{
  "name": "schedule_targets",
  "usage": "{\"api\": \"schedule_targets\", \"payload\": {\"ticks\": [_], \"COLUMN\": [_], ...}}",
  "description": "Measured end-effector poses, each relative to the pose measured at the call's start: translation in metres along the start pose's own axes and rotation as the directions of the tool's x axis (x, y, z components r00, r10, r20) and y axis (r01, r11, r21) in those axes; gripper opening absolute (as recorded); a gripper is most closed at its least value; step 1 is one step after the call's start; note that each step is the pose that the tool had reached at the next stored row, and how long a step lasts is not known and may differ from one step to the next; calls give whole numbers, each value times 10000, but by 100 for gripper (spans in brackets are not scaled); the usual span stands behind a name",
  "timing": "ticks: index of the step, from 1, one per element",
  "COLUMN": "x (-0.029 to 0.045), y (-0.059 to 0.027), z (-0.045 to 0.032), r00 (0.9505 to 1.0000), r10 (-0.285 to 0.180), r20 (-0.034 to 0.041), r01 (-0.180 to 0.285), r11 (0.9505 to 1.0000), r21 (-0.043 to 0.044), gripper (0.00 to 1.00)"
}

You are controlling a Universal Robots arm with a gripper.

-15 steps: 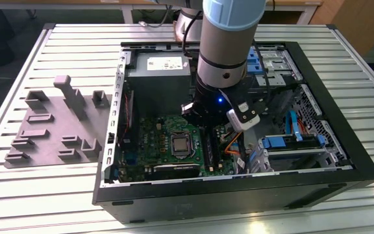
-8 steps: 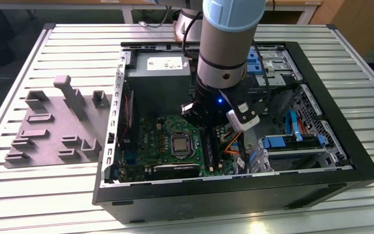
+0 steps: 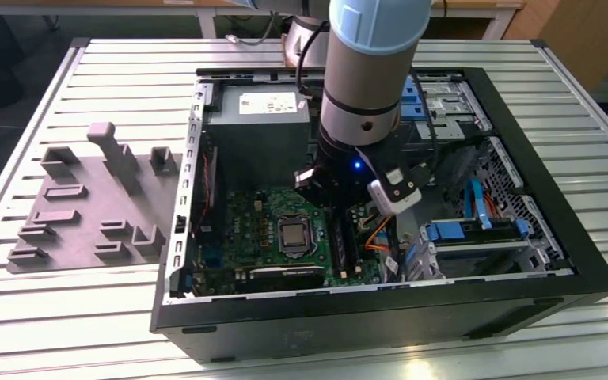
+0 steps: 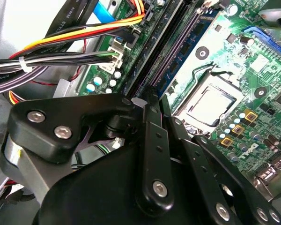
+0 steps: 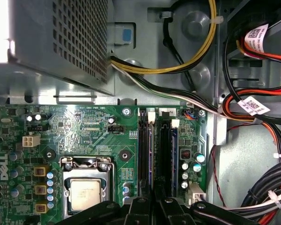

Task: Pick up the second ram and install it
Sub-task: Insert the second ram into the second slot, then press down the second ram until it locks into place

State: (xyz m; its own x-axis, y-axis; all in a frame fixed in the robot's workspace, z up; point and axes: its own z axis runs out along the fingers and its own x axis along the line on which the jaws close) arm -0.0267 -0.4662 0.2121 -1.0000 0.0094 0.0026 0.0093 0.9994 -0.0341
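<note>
Inside the open black computer case (image 3: 389, 321), on the slatted metal surface (image 3: 72, 309): black two-finger tool (image 4: 152, 96) low over the green motherboard (image 3: 251, 226). In the second wrist view, closed narrowly on the near end of the long, flat, dark blue-green memory stick with black chips, the second ram (image 4: 193, 35). Stands on edge along the long black sockets, just beside the silver square processor (image 5: 86, 193). Whether fully seated, cannot tell. Near the sockets, a bundle of orange, yellow and black cables (image 4: 84, 40).
</note>
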Motion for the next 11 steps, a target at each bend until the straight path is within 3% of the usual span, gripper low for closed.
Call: {"api": "schedule_targets", "payload": {"ticks": [11], "x": [1], "y": [-15], "z": [-11], "r00": [10000], "r10": [0], "r20": [1], "r01": [0], "r11": [10000], "r21": [-1], "gripper": [14]}}
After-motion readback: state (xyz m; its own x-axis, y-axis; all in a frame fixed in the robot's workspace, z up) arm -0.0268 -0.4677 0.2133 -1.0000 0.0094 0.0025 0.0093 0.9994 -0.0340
